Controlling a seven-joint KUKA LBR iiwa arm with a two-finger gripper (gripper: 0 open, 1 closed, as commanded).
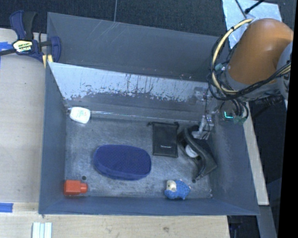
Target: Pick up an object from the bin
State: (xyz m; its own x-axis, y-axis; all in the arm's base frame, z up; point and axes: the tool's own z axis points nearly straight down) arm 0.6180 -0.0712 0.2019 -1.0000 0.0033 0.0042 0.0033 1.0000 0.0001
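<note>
The hand [204, 131] hangs low in the grey bin [141, 87], just to the right of a flat black case [165, 139]. It is over the upper end of a curved black piece [204, 162] that lies just right of the case. I cannot tell whether the hand is clenched or released, or whether it touches the piece. A blue oval pad [122, 161] lies below and left of the case. A small white lump [80, 115] sits well to its left. An orange block [75, 187] is far below-left, and a blue-and-white toy [177, 190] is below the case.
</note>
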